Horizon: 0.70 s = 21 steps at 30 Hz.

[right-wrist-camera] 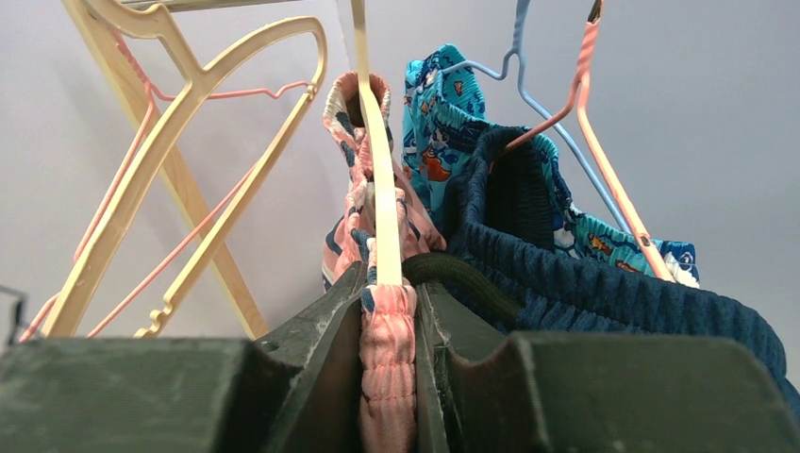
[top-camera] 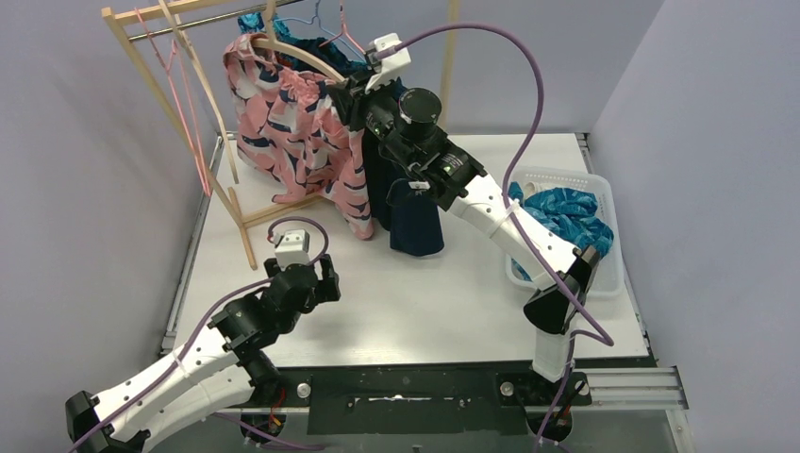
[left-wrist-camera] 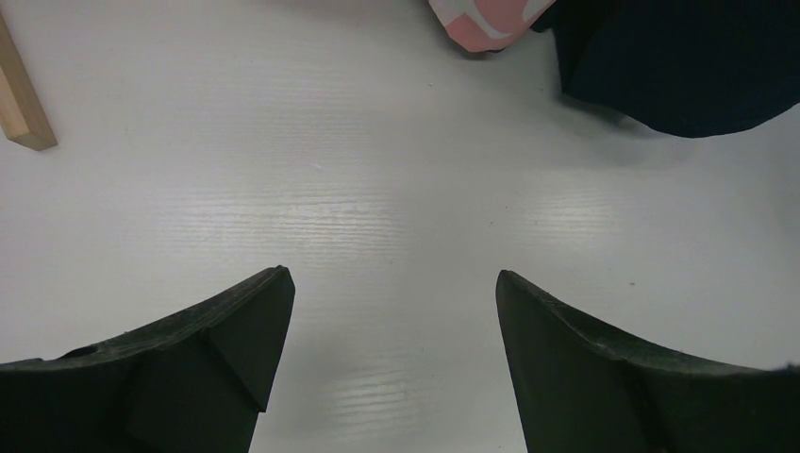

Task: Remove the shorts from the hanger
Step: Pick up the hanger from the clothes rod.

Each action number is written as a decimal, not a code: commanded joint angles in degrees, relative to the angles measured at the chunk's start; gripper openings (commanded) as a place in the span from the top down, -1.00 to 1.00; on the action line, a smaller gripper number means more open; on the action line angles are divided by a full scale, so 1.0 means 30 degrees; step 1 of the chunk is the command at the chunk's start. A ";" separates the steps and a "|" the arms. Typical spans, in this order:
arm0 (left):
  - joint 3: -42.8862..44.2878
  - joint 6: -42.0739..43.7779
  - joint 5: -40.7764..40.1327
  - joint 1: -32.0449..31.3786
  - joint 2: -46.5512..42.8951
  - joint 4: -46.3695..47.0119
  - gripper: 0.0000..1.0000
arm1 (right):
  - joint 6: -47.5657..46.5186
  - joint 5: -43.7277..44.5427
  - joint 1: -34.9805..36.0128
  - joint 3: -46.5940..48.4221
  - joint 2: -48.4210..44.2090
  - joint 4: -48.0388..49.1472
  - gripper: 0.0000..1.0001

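Observation:
The pink-and-navy floral shorts (top-camera: 297, 132) hang on a cream hanger (top-camera: 292, 49) on the wooden rack. My right gripper (top-camera: 351, 87) is up at the rack, shut on their elastic waistband (right-wrist-camera: 387, 340) where it lies over the hanger's arm (right-wrist-camera: 379, 179). The dark navy shorts (top-camera: 408, 212) hang just right of it, with the teal shark-print shorts (right-wrist-camera: 436, 123) behind on a blue hanger. The blue wave-patterned shorts (top-camera: 566, 215) lie in the basket. My left gripper (left-wrist-camera: 391, 283) is open and empty, low over the table (left-wrist-camera: 377, 189). The white shorts are out of view.
The wooden rack (top-camera: 179, 104) stands at the back left with empty pink and cream hangers (top-camera: 184, 85). A white basket (top-camera: 604, 189) sits at the right edge. One rack foot (left-wrist-camera: 21, 109) shows in the left wrist view.

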 commanded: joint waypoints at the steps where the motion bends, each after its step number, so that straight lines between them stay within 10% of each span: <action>1: 0.0100 -0.0235 -0.0629 0.0133 -0.0462 0.0829 -0.58 | 0.0222 -0.0182 0.0257 0.0103 -0.2677 0.5150 1.00; 14: 0.0098 -0.0221 -0.0415 0.0220 -0.0564 0.0862 -0.58 | 0.0375 -0.1949 0.0051 -0.3254 -0.3431 0.1789 1.00; 21: 0.0071 -0.0124 -0.0022 0.0396 -0.0535 0.1163 -0.58 | 0.1198 -0.0774 -0.0032 -0.5779 -0.4545 0.5054 1.00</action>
